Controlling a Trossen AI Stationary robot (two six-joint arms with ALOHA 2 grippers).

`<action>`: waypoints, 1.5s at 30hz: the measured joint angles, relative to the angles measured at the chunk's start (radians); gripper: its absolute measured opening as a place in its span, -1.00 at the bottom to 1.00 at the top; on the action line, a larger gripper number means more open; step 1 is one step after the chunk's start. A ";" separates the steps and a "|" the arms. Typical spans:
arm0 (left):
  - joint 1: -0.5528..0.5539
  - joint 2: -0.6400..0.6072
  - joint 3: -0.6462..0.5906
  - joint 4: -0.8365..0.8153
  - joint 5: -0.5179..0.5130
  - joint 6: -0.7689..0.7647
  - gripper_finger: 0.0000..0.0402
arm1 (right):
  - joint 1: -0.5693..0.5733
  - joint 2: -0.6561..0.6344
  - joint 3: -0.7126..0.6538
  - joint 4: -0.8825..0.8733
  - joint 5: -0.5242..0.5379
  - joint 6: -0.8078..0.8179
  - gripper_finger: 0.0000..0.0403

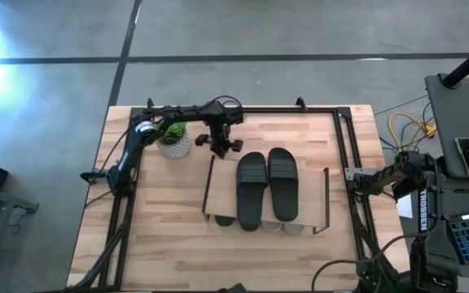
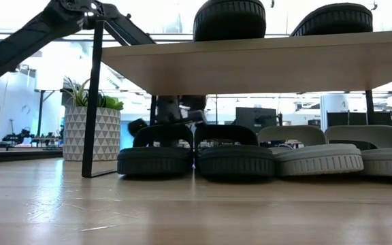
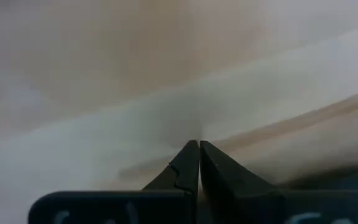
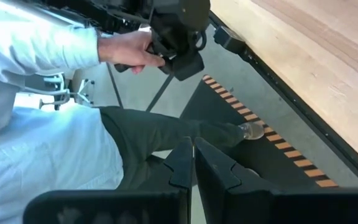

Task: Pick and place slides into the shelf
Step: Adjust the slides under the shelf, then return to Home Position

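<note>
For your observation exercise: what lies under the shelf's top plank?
Under the shelf: two black slides and two light grey slides, side by side. Whatever lies behind them is covered.

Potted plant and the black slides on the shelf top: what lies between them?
In the high view, the left gripper, shut, between the potted plant and the black slides atop the shelf.

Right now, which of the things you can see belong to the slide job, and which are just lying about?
Job:
- two black slides on top of the shelf
- two dark slides and two grey slides under it
- left gripper, shut, behind the shelf

Lying about:
- potted plant
- right gripper, shut, off the table beside a person
</note>
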 joint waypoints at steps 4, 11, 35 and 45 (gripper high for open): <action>-0.002 -0.013 -0.057 -0.003 0.064 0.003 -1.00 | 0.000 0.000 0.000 0.000 0.002 -0.001 -0.95; -0.034 -0.064 -0.074 0.026 0.053 0.034 -1.00 | 0.000 0.000 0.000 -0.002 0.002 -0.032 -0.95; -0.009 -0.213 -0.076 0.093 -0.147 0.156 -1.00 | 0.000 0.000 -0.002 0.021 0.116 -0.057 -0.95; 0.110 -0.421 -0.077 0.368 0.042 0.210 -1.00 | -0.031 0.000 -0.003 -0.109 0.310 -0.092 -0.95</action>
